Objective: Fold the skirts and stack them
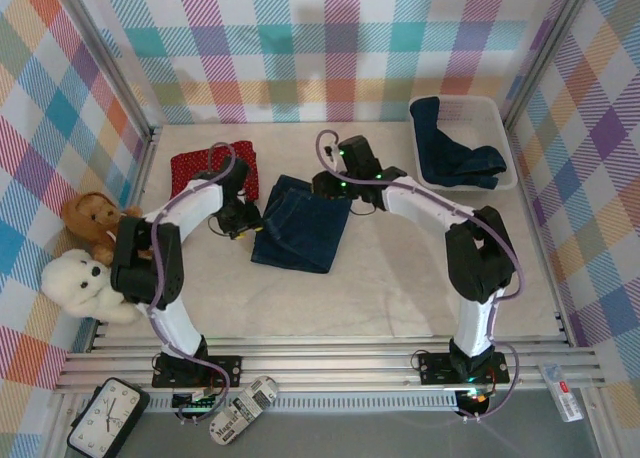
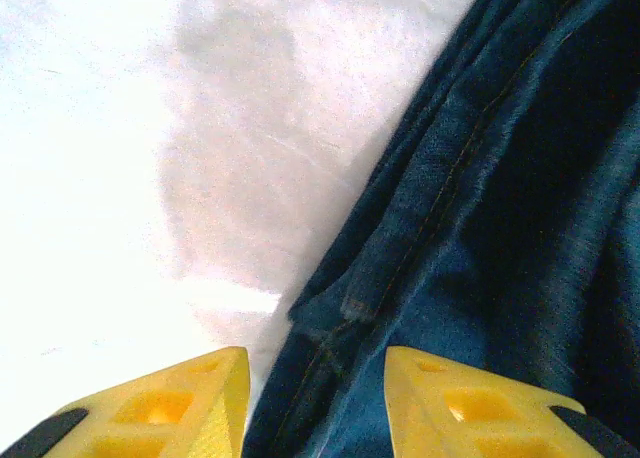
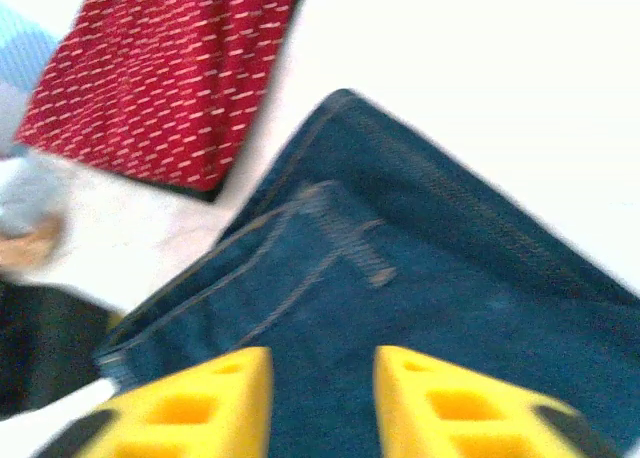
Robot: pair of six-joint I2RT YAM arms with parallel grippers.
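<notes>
A folded dark blue denim skirt lies in the middle of the table. My left gripper is at its left edge; in the left wrist view the yellow fingers stand apart over the skirt's seamed edge, gripper open. My right gripper hovers at the skirt's far right corner, and its jaws are apart above the denim, gripping nothing. A folded red skirt with white dots lies at the far left, with a dark edge showing beneath it. Another denim skirt lies in the basket.
The white basket stands at the back right. A brown teddy bear and a white one sit at the left edge. A clock and a remote lie in front of the arm bases.
</notes>
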